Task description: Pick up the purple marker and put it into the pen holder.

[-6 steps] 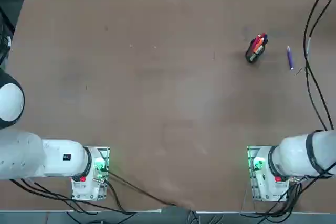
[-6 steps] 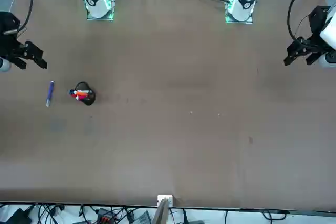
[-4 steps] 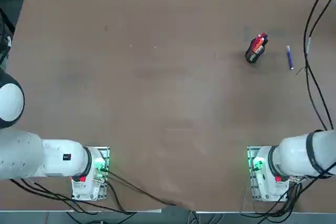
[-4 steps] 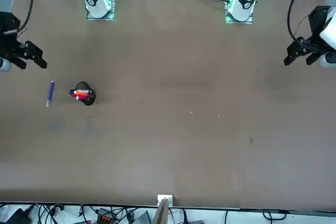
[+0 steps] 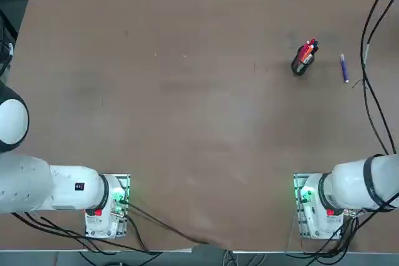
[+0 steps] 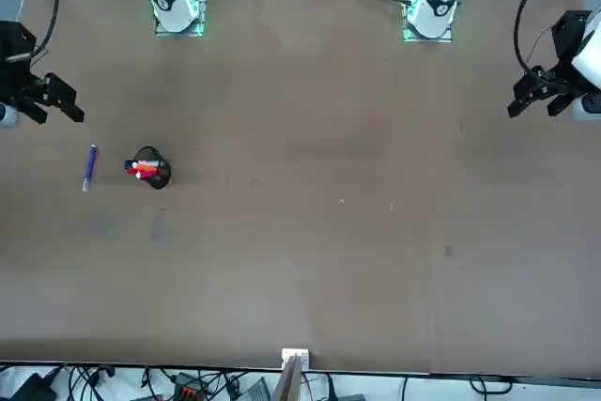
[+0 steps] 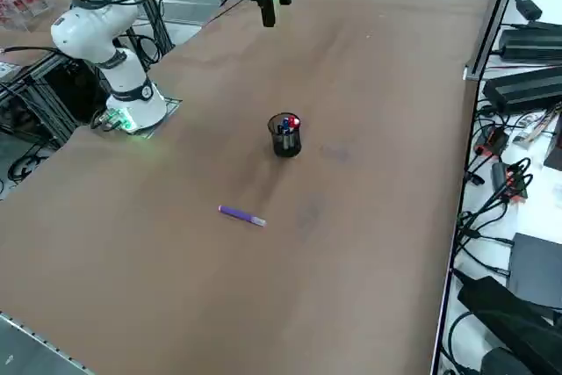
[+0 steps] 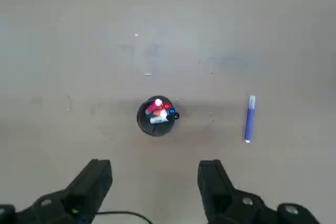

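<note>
The purple marker (image 5: 344, 68) (image 6: 88, 167) (image 7: 241, 214) (image 8: 249, 118) lies flat on the brown table, a short way from the pen holder on the side nearer the table's right edge. The pen holder (image 5: 302, 61) (image 6: 150, 168) (image 7: 284, 135) (image 8: 156, 115) is a small black cup standing upright with red, orange and blue pens in it. My right gripper (image 8: 155, 179) (image 6: 56, 112) (image 7: 272, 2) hangs high above the table, open and empty, touching neither object. In the wrist view the holder sits just beyond the gap between the fingers and the marker lies off to one side.
Black cables (image 5: 368, 60) hang over the table's right edge close to the marker. The right arm's base (image 5: 318, 207) (image 7: 132, 107) is bolted at the near edge. Power bricks and cables (image 7: 527, 85) lie past the far edge of the table (image 5: 187, 104).
</note>
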Controlling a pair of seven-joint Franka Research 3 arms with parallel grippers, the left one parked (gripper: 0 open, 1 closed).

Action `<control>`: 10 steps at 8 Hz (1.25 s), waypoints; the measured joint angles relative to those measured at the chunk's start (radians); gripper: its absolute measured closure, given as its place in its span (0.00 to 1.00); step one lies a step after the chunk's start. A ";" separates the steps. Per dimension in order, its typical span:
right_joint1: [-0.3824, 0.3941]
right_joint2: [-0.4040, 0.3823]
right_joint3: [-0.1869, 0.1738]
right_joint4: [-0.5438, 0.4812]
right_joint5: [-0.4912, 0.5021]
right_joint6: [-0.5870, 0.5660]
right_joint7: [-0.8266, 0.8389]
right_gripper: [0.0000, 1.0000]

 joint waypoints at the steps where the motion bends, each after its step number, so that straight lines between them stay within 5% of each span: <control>1: -0.002 0.000 -0.002 0.000 0.000 -0.035 0.000 0.00; 5: -0.083 0.042 -0.015 -0.014 -0.015 -0.276 0.000 0.00; 7: -0.180 0.120 -0.019 -0.026 -0.025 -0.199 -0.005 0.00; 10: -0.245 0.289 -0.018 -0.049 -0.030 0.099 -0.022 0.00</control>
